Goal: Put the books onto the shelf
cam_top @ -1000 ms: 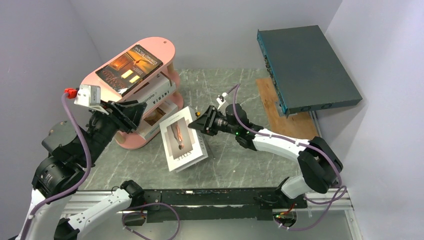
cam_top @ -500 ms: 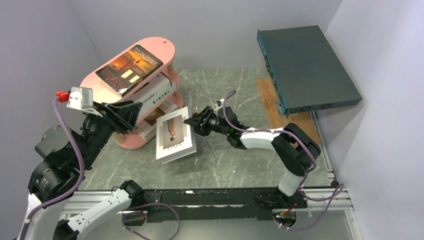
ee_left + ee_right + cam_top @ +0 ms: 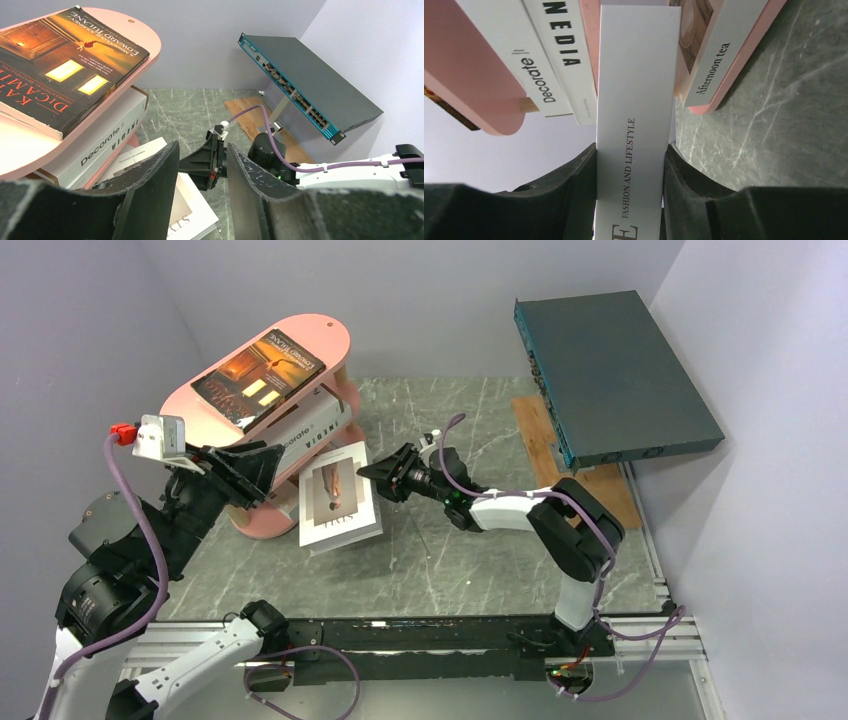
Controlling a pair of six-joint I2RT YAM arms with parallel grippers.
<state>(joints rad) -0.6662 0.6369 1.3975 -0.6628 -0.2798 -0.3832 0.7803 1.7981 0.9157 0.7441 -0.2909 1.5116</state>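
Where the white "FASHION AND LIFESTYLE" book (image 3: 338, 502) is: just right of the pink shelf (image 3: 190, 400), left edge at the lower tiers, tilted over the desk (image 3: 450, 560).
Right jaws: clamped on that book at its spine.
Left jaws: spread apart, nothing in them, hovering by the shelf's near side.
On the shelf: orange-brown book (image 3: 260, 377) on top, "Decorate" book (image 3: 315, 425) 1 tier down, "Afternoon tea" book (image 3: 714, 60) lowest.

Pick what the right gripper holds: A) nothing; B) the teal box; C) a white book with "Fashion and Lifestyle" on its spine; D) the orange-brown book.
C: the right wrist view shows the white book, its spine lettered so, clamped in the right gripper.
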